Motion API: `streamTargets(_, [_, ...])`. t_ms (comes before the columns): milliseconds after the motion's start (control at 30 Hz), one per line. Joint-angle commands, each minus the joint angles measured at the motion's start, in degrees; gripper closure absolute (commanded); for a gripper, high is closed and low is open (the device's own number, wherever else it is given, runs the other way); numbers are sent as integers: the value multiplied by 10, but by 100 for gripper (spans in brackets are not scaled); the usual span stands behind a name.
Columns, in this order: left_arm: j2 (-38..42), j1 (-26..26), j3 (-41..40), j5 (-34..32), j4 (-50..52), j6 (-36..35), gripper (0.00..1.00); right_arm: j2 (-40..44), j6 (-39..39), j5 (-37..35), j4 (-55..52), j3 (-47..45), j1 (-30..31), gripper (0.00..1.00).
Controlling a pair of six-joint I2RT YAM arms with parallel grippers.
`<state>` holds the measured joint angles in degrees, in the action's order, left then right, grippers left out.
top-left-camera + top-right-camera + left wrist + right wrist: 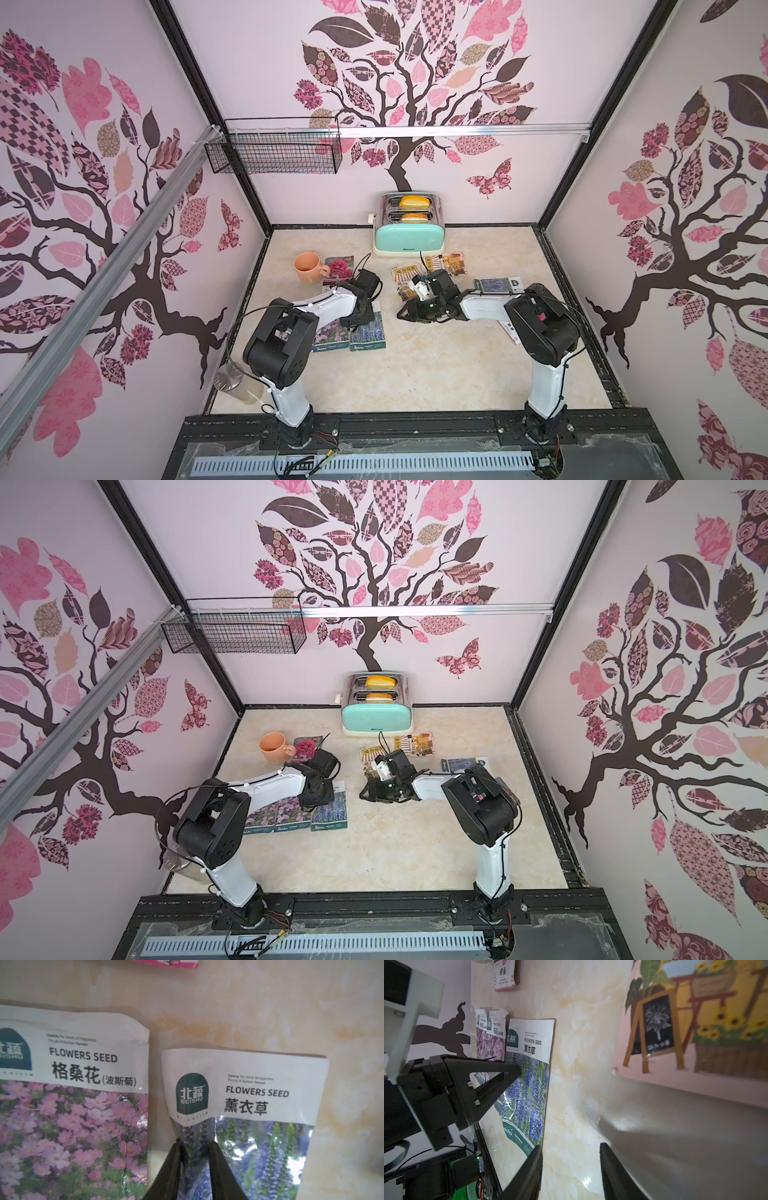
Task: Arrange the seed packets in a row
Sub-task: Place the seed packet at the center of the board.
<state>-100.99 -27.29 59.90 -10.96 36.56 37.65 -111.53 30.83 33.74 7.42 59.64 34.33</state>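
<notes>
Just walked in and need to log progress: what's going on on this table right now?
The robot is lining up seed packets. The left gripper straddles a puckered fold of a lavender packet, beside two pink-flower packets lying side by side. The right gripper is open and empty, near an orange shopfront packet. Other packets lie scattered near the mug and toaster.

Between the fingers (218,1167) of the left gripper (195,1144), the lavender packet (259,1126) reads "北蔬 BEISHU", "FLOWERS SEED" and "薰衣草", and the pink-flower packet (72,1115) just beside them reads "FLOWERS SEED" and "格桑花(波斯菊)".
</notes>
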Motion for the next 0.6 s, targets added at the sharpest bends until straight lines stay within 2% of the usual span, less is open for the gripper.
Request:
streamTargets(0, [-6,1,8,-15,13,0,72,-8,-11,11,-19,20,8,52])
streamTargets(333, [1,2,12,-10,10,-9,71,-16,-21,20,-27,29,16,53])
streamTargets(567, [21,1,16,-18,30,-9,65,-20,-21,26,-28,33,19,52])
